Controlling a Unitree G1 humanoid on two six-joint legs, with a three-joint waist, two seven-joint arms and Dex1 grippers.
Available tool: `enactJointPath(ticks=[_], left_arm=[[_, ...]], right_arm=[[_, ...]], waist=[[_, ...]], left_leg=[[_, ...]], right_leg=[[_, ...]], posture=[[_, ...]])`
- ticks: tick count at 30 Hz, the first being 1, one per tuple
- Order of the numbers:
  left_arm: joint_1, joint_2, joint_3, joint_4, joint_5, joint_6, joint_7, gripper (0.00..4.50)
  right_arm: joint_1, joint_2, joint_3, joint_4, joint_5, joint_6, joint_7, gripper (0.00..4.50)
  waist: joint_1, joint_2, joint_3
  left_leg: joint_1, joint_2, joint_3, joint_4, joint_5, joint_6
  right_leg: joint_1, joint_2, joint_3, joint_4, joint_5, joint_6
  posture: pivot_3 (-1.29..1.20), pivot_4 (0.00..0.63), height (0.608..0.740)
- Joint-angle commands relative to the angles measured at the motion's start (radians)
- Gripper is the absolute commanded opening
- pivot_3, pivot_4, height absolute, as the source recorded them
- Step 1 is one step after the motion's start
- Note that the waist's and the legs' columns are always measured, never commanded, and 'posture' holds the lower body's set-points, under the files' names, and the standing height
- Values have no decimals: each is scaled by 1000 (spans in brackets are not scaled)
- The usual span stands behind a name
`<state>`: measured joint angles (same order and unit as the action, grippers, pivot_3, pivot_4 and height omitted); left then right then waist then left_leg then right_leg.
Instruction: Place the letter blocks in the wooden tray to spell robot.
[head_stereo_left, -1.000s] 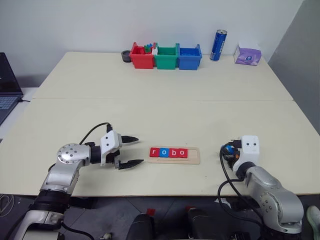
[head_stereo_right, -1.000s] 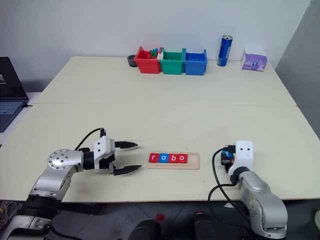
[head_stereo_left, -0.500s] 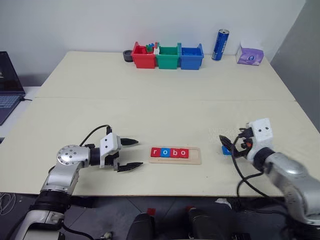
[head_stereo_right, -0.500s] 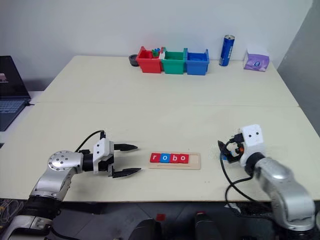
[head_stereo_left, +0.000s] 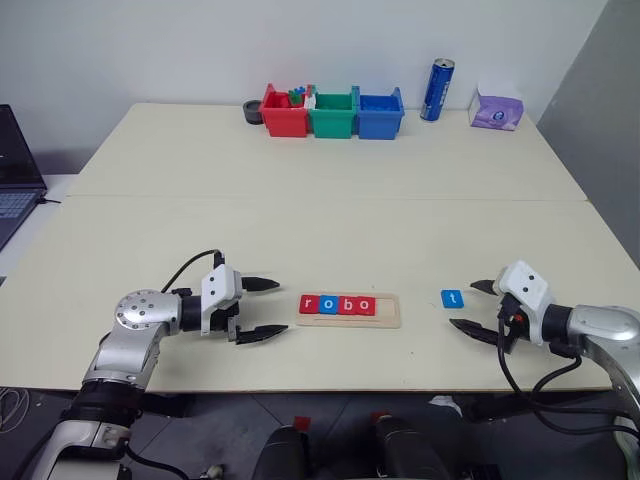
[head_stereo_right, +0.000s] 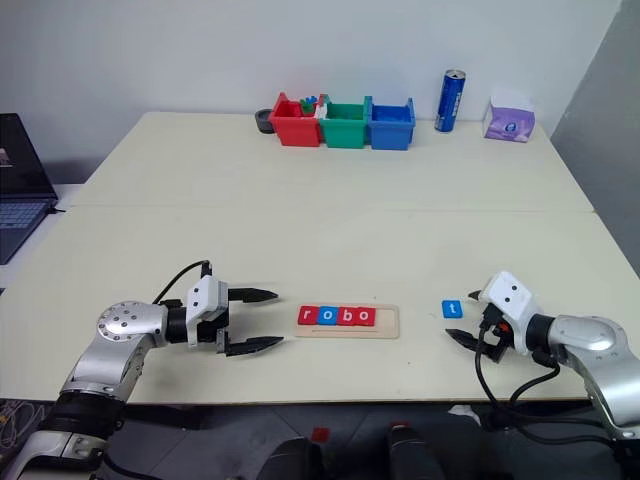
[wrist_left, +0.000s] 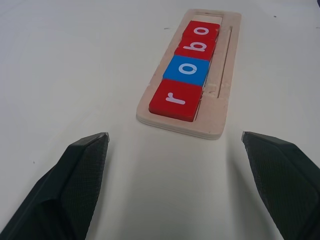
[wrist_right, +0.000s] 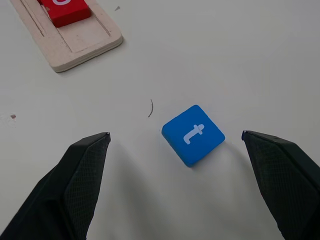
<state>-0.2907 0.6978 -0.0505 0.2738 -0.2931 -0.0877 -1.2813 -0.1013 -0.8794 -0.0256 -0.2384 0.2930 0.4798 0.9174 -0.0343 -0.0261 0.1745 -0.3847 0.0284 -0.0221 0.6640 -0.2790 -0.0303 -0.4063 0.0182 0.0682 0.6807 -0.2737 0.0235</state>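
- Right hand (head_stereo_left: 478, 306): fingers spread wide, grasping nothing, low over the bench (head_stereo_left: 320, 220) near its front edge, pointing toward the tray.
- Blue "t" block (head_stereo_left: 452, 298): flat on the bench just ahead of the right hand, touching neither finger; it sits apart from the tray's right end, turned askew in the right wrist view (wrist_right: 193, 134).
- Left hand (head_stereo_left: 259, 308): fingers likewise spread, empty, pointing at the tray's left end from just beside it.
- Wooden tray (head_stereo_left: 391, 310): between the two hands, holds four letter blocks (head_stereo_left: 338, 305) in a row reading r, o, b, o: red, blue, red, red. The slot at the right end is open.
- Far edge of bench: red, green and blue bins (head_stereo_left: 333, 112), blue can (head_stereo_left: 437, 90), tissue pack (head_stereo_left: 496, 108).
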Motion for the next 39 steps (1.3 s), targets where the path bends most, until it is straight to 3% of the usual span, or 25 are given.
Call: enactJointPath(ticks=[1,14,17,24,33,39], left_arm=[[-13,-1,19,-47,-24,8,-7,4500],[0,-2,25,-164,-59,84,4,4500],[5,0,23,-195,-62,106,15,4500],[11,11,29,-283,-75,179,38,4500],[-4,7,26,-314,-85,222,50,4500],[-9,2,26,-303,-84,216,44,4500]], right_arm=[[-71,-23,36,83,-29,-78,81,4485],[-256,8,155,354,-97,-196,244,4485],[-271,21,165,374,-101,-199,258,3896],[-278,36,166,384,-116,-212,275,1455],[-272,23,124,328,-87,-191,268,1455],[-227,-2,86,126,-25,-96,268,1455]], waist=[[1,0,0],[2,0,0],[2,0,0],[2,0,0],[2,0,0],[3,0,0]], left_leg=[[0,0,0,0,0,0],[-1,0,-1,0,0,0],[-1,0,-1,0,0,0],[0,0,-1,0,0,0],[0,0,-1,0,0,0],[0,0,-2,0,0,0]], right_leg=[[0,0,0,0,0,0],[0,-1,-1,0,3,-5],[0,-1,-1,0,3,-5],[0,-1,-1,0,3,-5],[0,-1,-1,0,3,-5],[0,-1,-1,1,3,-5]], posture=[[0,150,740],[0,150,740],[0,150,740],[0,150,740],[0,150,740],[0,150,740]])
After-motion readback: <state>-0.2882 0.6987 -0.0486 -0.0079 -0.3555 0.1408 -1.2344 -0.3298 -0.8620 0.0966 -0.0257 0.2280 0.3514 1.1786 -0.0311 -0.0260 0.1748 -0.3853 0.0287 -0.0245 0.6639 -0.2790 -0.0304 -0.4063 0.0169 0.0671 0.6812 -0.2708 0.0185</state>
